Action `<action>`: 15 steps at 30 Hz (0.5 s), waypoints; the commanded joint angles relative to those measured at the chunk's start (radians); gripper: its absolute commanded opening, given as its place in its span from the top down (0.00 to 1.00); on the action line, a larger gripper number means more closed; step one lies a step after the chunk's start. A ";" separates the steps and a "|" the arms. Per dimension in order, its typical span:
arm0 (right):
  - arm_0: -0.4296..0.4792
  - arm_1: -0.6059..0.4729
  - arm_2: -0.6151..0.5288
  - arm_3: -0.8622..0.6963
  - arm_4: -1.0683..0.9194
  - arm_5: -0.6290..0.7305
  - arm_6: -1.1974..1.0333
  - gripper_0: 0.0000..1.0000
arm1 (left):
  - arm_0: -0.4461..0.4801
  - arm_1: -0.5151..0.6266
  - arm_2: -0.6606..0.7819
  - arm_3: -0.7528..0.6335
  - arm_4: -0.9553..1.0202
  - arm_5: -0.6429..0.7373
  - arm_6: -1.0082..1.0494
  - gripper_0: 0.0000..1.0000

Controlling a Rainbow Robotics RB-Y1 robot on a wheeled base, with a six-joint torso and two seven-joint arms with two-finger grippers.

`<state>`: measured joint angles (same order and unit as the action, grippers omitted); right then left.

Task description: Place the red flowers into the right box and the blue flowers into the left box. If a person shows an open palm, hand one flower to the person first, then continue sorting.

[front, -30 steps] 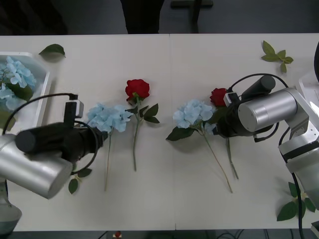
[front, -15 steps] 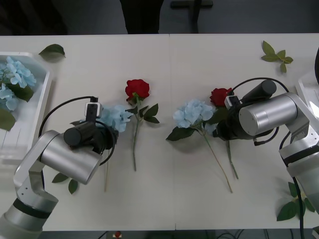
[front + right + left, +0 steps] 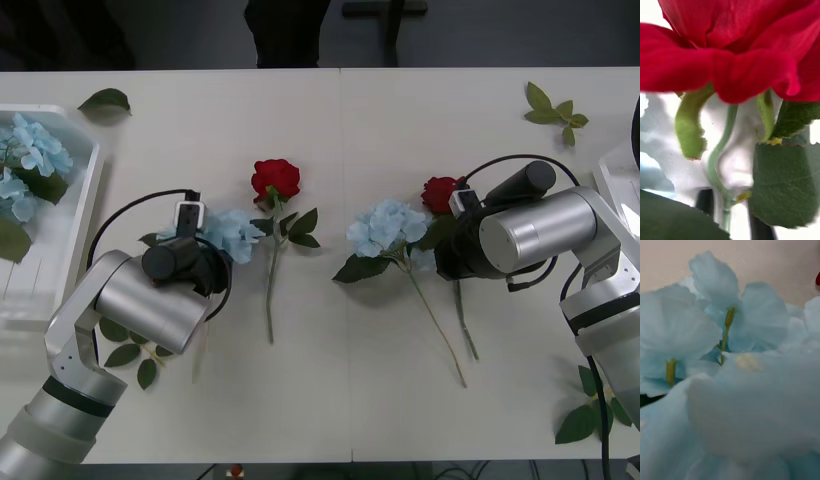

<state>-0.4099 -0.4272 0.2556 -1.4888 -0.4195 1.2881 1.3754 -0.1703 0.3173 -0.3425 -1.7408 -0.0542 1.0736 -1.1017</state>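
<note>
My left gripper [image 3: 192, 262] is down on a blue flower [image 3: 228, 232] left of centre, whose pale petals [image 3: 730, 363] press close to the left wrist camera. My right gripper [image 3: 452, 250] sits over a red flower [image 3: 438, 192] right of centre. In the right wrist view its black fingers [image 3: 706, 202] are closing on either side of the green stem [image 3: 727, 210], just under the bloom [image 3: 733, 56]. Another red flower [image 3: 275, 178] and another blue flower [image 3: 388, 225] lie between the arms. The left box [image 3: 88, 190] holds blue flowers [image 3: 30, 150]. The right box [image 3: 622, 175] shows at the right edge.
Loose green leaf sprigs lie at the back left [image 3: 105, 100], the back right [image 3: 555, 108] and the front right [image 3: 590, 415]. Bare table runs along the front edge between the arms. Dark trousers of a person [image 3: 288, 30] show behind the table.
My left arm swung in from the front left and came down over the blue flower's head, covering part of it. The right arm has barely moved.
</note>
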 commanded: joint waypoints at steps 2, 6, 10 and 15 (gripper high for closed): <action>0.010 -0.010 0.013 -0.019 -0.002 -0.004 -0.036 1.00 | -0.012 0.002 -0.010 -0.008 -0.003 -0.012 -0.012 1.00; 0.006 -0.045 -0.007 -0.057 -0.005 0.008 -0.029 1.00 | -0.017 0.009 -0.010 -0.009 0.013 -0.012 -0.007 1.00; 0.006 -0.090 -0.042 -0.128 -0.013 0.070 -0.021 1.00 | -0.026 0.025 -0.001 -0.031 0.036 -0.003 -0.009 1.00; 0.006 -0.148 -0.136 -0.246 -0.024 0.212 -0.004 1.00 | -0.044 0.065 0.045 -0.152 0.113 0.131 -0.021 1.00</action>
<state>-0.4087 -0.5364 0.1841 -1.6551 -0.4383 1.4657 1.3754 -0.1783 0.3430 -0.3355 -1.7912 0.0310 1.1404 -1.1020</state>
